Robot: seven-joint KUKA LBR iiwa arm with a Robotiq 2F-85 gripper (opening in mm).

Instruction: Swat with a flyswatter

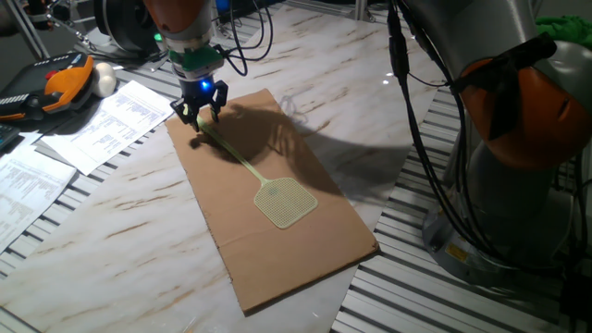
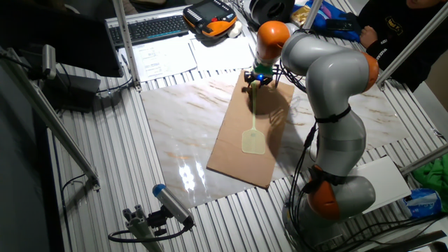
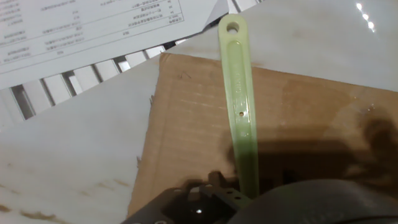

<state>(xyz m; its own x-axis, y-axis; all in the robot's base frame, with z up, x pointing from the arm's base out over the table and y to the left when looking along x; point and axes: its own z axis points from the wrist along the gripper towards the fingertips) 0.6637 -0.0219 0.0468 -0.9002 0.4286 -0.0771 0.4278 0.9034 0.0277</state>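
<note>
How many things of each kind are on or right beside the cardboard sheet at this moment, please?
Flyswatter: 1
Cardboard sheet: 1
Gripper, at the handle end: 1
Printed paper sheets, those clearly visible: 2
Total: 5

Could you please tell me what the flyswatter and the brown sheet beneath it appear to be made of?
The flyswatter looks like moulded plastic: uniform pale yellow-green, smooth, slightly glossy handle with a hanging hole, fine mesh head. The brown sheet seems to be cardboard: matte, with faint parallel ribbing and a raw cut edge in the hand view. The gripper is at the handle.
</note>
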